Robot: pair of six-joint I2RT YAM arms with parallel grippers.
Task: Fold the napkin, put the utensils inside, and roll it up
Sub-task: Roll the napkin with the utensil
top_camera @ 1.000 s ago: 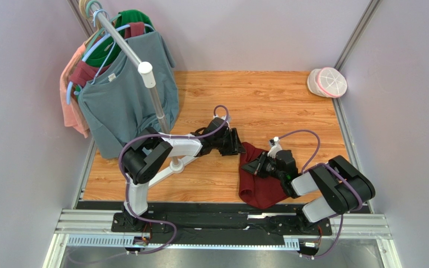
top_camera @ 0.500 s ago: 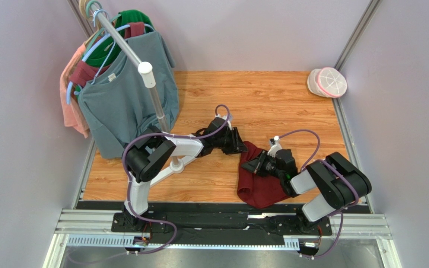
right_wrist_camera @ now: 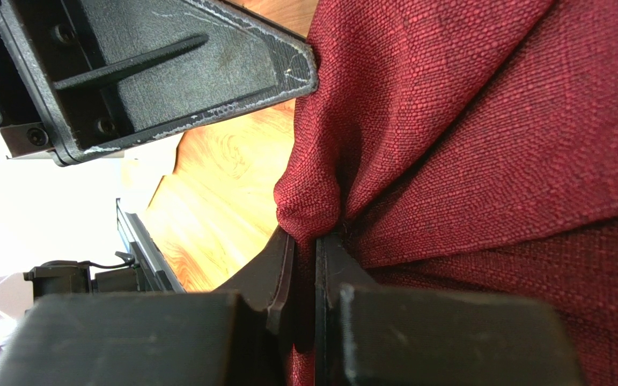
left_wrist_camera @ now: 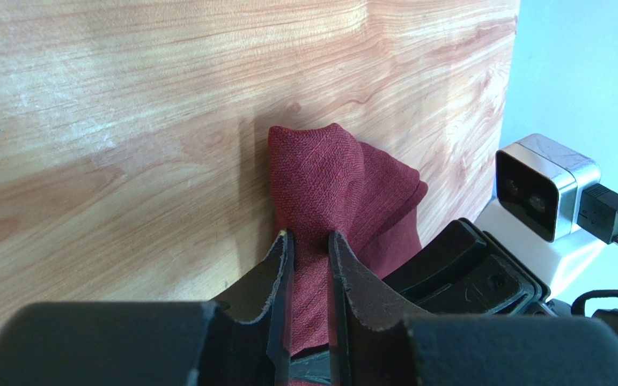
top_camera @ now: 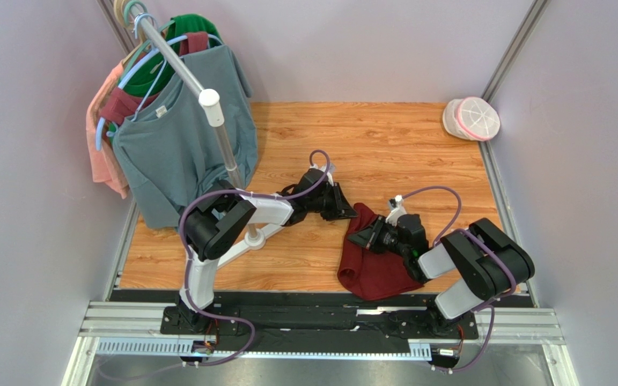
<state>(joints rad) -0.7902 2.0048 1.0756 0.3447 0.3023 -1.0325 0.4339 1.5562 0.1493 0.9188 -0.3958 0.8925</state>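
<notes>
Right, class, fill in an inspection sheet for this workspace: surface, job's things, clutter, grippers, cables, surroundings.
Surface: wooden table, light grain.
Job's things: maroon napkin bunched between the two arms; fork: nothing seen.
Clutter: clothes rack with hung shirts, far left; round white-and-pink container, far right corner.
Grippers: left gripper pinches a napkin corner; right gripper shut on a napkin fold.
Cables: purple cable loops over each arm.
Surroundings: pale walls; metal rail at near edge.
</notes>
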